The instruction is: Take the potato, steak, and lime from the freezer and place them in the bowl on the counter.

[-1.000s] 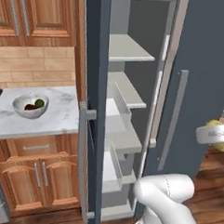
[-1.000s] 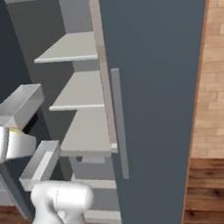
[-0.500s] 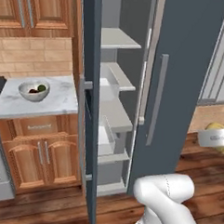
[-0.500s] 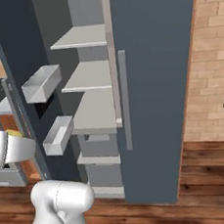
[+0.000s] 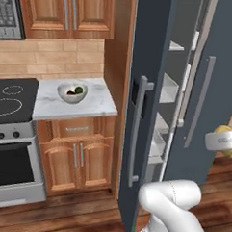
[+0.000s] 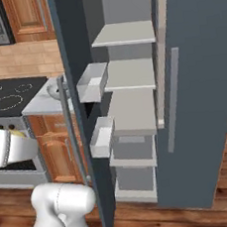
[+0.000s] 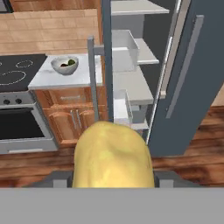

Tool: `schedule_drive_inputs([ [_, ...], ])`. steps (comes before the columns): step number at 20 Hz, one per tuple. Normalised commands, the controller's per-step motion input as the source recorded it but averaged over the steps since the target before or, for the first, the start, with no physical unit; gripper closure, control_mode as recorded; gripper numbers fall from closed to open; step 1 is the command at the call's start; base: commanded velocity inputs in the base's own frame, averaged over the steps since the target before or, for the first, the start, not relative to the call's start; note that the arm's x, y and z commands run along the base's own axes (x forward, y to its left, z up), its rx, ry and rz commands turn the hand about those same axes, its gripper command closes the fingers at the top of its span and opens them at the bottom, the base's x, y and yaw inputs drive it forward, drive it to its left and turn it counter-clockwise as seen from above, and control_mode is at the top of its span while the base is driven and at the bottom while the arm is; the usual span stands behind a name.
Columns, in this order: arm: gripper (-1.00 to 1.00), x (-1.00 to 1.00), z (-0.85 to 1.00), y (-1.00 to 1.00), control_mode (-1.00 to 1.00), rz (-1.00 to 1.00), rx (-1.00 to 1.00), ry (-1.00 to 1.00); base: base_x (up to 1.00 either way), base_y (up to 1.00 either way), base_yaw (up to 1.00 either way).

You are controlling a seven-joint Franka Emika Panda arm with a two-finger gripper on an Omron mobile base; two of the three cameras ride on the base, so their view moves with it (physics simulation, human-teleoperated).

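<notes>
Left of the freezer (image 5: 147, 114): stovetop (image 5: 12, 100), then counter (image 5: 92, 104) with bowl (image 5: 72, 92) on it, lime (image 5: 79, 90) and steak (image 5: 70, 92) inside. Freezer door ajar. Right of the freezer: gripper (image 5: 222, 141) clamped on the potato (image 7: 113, 155), off the floor.
</notes>
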Motion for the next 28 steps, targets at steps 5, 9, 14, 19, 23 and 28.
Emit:
schedule_drive_inputs([
  [5,1.0,0.0,0.0,0.0,1.0,0.0,0.0,0.0,0.0,1.0,0.0],
  [9,1.0,0.0,0.0,0.0,1.0,0.0,0.0,0.0,0.22,0.82,0.0],
  [14,1.0,0.0,0.0,0.0,1.0,0.0,0.0,0.0,0.46,0.55,0.0],
  [19,1.0,0.0,0.0,0.0,1.0,0.0,0.0,0.0,0.61,0.54,-0.02],
  [23,1.0,0.0,0.0,0.0,1.0,0.0,0.0,0.0,0.65,0.46,-0.04],
  [28,1.0,0.0,0.0,0.0,1.0,0.0,0.0,0.0,0.58,0.21,-0.09],
])
